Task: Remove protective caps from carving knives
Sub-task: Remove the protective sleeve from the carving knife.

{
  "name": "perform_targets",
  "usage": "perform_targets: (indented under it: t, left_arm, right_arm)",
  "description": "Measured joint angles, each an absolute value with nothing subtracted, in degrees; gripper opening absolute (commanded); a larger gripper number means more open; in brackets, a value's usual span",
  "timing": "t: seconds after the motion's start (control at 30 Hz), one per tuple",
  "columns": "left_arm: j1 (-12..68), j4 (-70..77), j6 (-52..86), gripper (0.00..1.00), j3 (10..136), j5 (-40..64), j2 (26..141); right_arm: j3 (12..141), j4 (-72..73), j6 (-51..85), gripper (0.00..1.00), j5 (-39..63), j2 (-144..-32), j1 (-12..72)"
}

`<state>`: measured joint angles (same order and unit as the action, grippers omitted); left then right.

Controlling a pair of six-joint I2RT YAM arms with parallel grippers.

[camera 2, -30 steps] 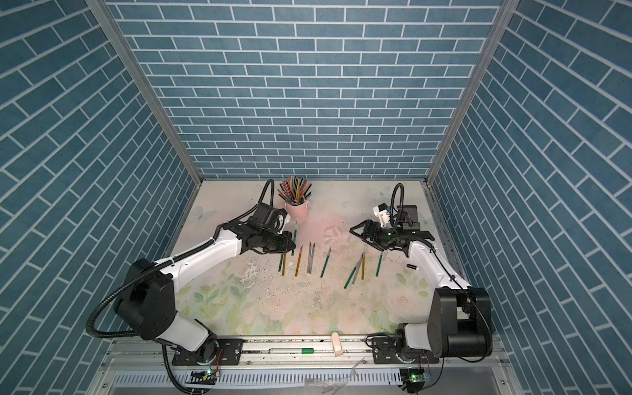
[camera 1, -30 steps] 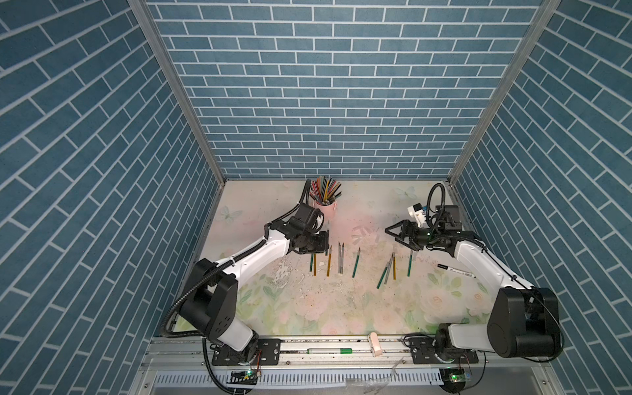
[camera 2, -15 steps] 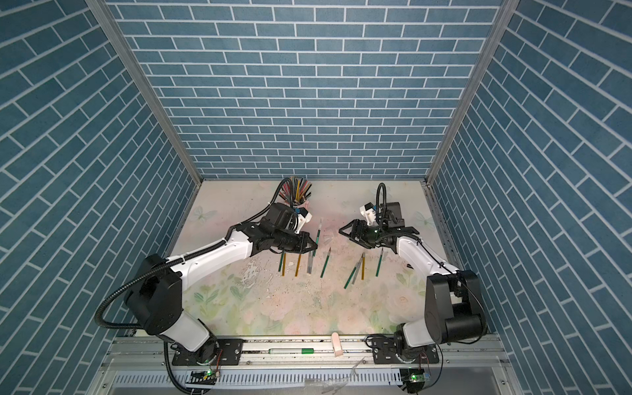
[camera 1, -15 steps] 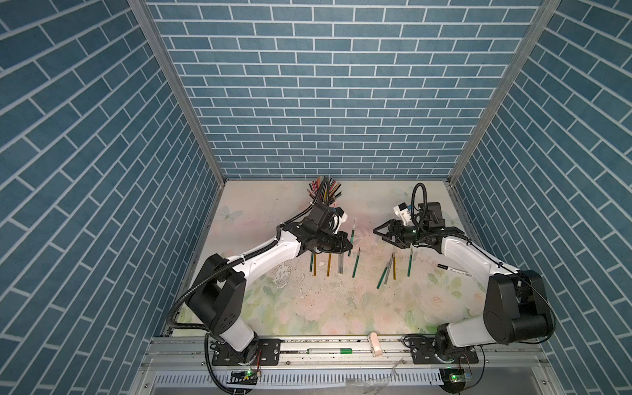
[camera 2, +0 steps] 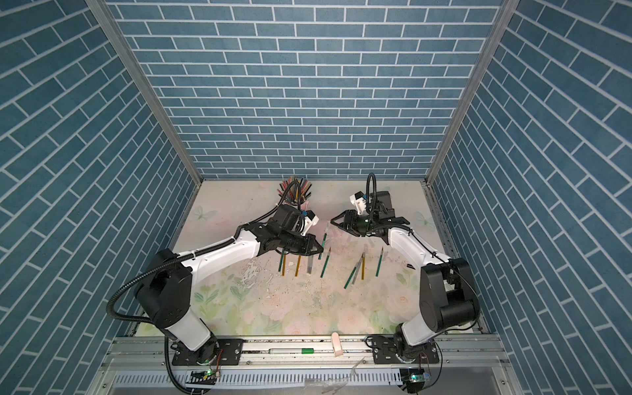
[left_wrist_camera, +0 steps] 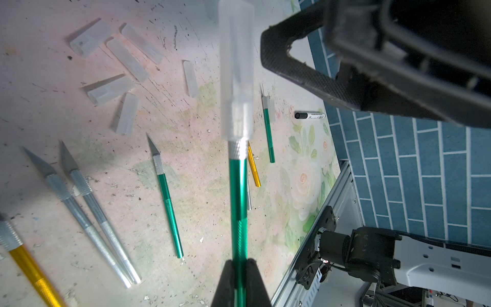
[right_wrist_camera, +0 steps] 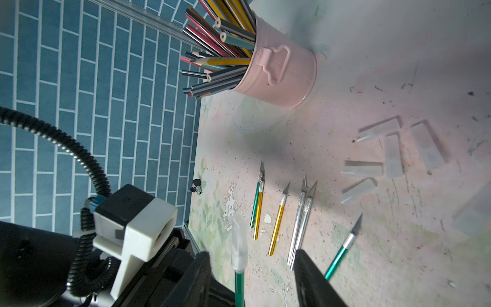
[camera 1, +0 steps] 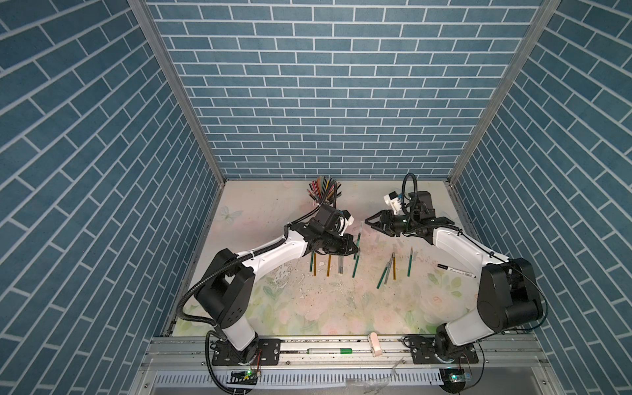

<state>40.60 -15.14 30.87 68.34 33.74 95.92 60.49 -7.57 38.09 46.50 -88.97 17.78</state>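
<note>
A green carving knife (left_wrist_camera: 238, 212) is held in the air near the middle of the frame in a top view (camera 1: 357, 241), tilted with its blade end up and away from the camera; a cloudy plastic cap (left_wrist_camera: 236, 71) covers that end. The left gripper (left_wrist_camera: 239, 268) has its jaws pressed together on the lower part of the green handle. The right gripper (right_wrist_camera: 252, 265) faces it from the right of the frame; its jaws are spread, with the cap (right_wrist_camera: 239, 244) just in front of their tips, not yet between them.

On the table (camera 1: 307, 307), below the left gripper, lie bare-bladed knives side by side: two silver ones (left_wrist_camera: 87, 220) touching, a green one (left_wrist_camera: 167, 202) and a gold one (left_wrist_camera: 32, 265). A second loose group of knives (camera 1: 390, 270) lies further right in the frame. Several loose caps (right_wrist_camera: 393, 154) are scattered on the table just beyond the knife tips. A pink cup (right_wrist_camera: 281, 69) full of coloured pencils (camera 1: 323, 191) stands near the back wall; a white marker with a black cap (camera 1: 455, 270) lies at the right, beside the right arm.
</note>
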Motion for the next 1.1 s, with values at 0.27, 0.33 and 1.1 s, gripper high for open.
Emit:
perform_targets:
  t: [0.27,0.33,1.1]
  left_arm:
    - [40.69,-15.14,30.92,0.03,70.19,33.82,97.38]
    - [40.71,-15.07,30.89,0.03,70.26,33.98,98.21]
    - [40.71,-15.07,30.76,0.03,71.44,33.87,99.18]
  right_arm:
    - [60.64,-6.04,39.68,0.35,46.48,-91.46,18.72]
    - [61.17,-5.96,40.12,0.34,46.48,-92.09,19.07]
    - [63.24,-4.64,42.76,0.07,46.48,-95.48,20.69]
